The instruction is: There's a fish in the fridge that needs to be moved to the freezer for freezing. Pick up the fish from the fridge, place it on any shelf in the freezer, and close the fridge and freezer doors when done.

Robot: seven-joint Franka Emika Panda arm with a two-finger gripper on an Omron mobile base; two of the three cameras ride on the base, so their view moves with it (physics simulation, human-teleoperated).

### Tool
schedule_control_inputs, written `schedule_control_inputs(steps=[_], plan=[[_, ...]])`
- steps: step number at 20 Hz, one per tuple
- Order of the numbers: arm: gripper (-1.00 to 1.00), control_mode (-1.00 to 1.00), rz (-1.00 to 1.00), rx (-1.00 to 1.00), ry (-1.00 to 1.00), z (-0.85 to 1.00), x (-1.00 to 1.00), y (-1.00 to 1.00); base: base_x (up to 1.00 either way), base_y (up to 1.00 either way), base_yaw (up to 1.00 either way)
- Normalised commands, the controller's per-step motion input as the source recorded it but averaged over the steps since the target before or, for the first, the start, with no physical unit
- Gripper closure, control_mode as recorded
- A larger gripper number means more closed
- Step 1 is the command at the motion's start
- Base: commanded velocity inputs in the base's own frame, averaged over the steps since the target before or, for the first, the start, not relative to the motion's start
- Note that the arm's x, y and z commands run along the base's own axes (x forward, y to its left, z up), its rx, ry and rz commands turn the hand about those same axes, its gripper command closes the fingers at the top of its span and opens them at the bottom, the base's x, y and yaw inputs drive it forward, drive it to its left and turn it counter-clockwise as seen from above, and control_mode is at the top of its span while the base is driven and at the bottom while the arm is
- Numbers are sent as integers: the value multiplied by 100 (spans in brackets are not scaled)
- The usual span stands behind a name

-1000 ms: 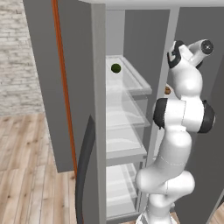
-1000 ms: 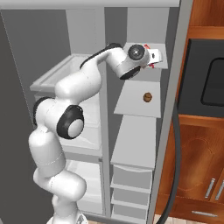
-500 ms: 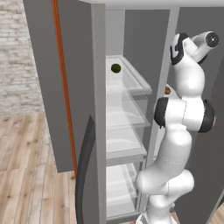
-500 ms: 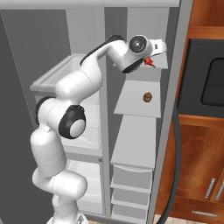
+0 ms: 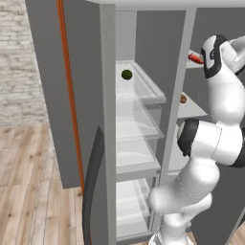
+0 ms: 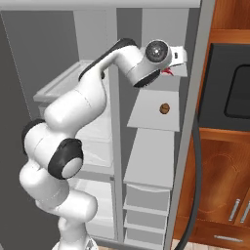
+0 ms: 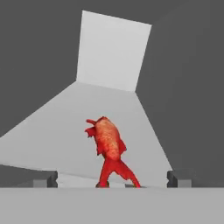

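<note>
So the fish (image 7: 108,146) is lying on the top shelf (image 7: 65,131) of the freezer (image 6: 156,161), that narrow section at roughly 2 o'clock from where the base sits. In the hand view it lies lengthwise between the two dark tips, tail end toward the camera, head pointing at 12 toward the back wall.

The tool (image 7: 112,178) is spread wide with nothing in it; both tips sit well out to either side of the fish and neither touches it. So I'd say the placing part is basically done, and what's left is shutting things up.

Next move, as I read it: back the hand straight out of the freezer without clipping the fish's tail, then go after the doors. The fridge door (image 5: 72,95) with its long dark handle (image 5: 93,191) is swung wide open at about 9 o'clock in the left base view, so that's a big reach across.

Arm pose: it comes up from the base, elbow kinked low, then stretches high with the wrist bent forward, so the hand points level into the top of the freezer. One shelf down there's a small brown round item (image 6: 165,108), and over in the fridge (image 5: 134,143) a dark green ball (image 5: 126,74) sits on the top glass shelf.
</note>
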Motion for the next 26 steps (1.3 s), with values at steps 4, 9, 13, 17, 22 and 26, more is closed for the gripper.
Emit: schedule_control_inputs(steps=[4, 9, 13, 17, 22, 26], plan=[[-100, -100, 0, 11, -14, 0, -100, 78, 0, 0, 0], [-100, -100, 0, 14, -5, 10, -100, 75, 0, 0, 0], [-100, -100, 0, 10, 3, 31, -89, 65, 0, 0, 0], [-100, -100, 0, 4, 14, 20, -56, 66, 0, 0, 0], [-100, -100, 0, -4, 21, 31, -33, 24, 0, 0, 0], [-100, -100, 0, -3, 16, -8, -29, 8, 0, 0, 0]])
